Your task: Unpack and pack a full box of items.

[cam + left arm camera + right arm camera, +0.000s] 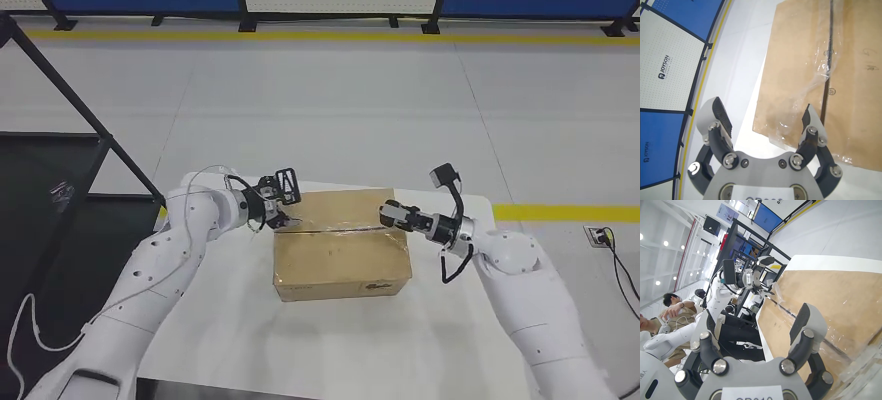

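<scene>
A closed brown cardboard box (340, 250) lies in the middle of the white table (230, 330). Its top flaps meet in a dark seam (830, 56), and loose, crinkled clear tape (819, 75) runs along it. My left gripper (281, 204) is open at the box's left end, by the seam, with nothing between its fingers (722, 116). My right gripper (386, 214) is open at the box's right end, over the seam; one finger (802, 321) hangs above the taped flap. From the right wrist, the left gripper (768, 276) shows open at the box's (829, 294) far corner.
A black metal frame (100, 140) stands just left of the table, close to the left arm. A yellow floor line (570, 212) runs beyond the table's right side. Bare tabletop lies in front of the box.
</scene>
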Tool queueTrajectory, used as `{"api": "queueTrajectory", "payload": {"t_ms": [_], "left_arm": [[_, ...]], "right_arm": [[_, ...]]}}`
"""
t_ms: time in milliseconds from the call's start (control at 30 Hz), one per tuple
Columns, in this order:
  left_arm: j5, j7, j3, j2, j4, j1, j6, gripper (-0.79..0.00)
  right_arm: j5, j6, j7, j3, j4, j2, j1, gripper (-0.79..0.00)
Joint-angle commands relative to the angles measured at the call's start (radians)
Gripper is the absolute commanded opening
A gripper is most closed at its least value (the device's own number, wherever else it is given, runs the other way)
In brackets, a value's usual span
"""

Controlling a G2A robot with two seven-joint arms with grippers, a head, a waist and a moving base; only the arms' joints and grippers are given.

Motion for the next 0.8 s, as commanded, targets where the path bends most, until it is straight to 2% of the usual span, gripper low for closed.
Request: {"api": "queueTrajectory", "payload": {"t_ms": [0,33,167,400,433,467,767], "left_arm": [[0.019,0.011,0.018,-0.005,0.018,-0.011,0.014,-0.526],[0.024,0.023,0.029,-0.009,0.032,-0.018,0.015,-0.570],[0.033,0.047,0.056,-0.018,0.068,-0.041,-0.007,-0.640],[0.025,0.091,0.085,-0.030,0.118,-0.078,-0.067,-0.686],[0.022,0.100,0.088,-0.031,0.124,-0.084,-0.076,-0.754],[0.021,0.103,0.089,-0.032,0.127,-0.087,-0.080,-0.785],[0.034,0.143,0.094,-0.027,0.120,-0.089,-0.078,-0.785]], "right_arm": [[0.000,0.002,-0.001,0.001,-0.005,0.002,-0.004,0.000],[0.002,0.004,-0.003,0.002,-0.009,0.003,-0.007,0.000],[0.002,0.007,-0.005,0.002,-0.017,0.006,-0.011,0.000],[0.007,0.007,-0.012,0.000,-0.025,0.011,-0.015,0.000],[0.007,0.007,-0.012,-0.001,-0.025,0.012,-0.015,0.000],[0.007,0.006,-0.013,-0.001,-0.024,0.012,-0.015,0.000],[0.023,-0.003,-0.017,-0.005,-0.012,0.016,-0.013,0.000]]}}
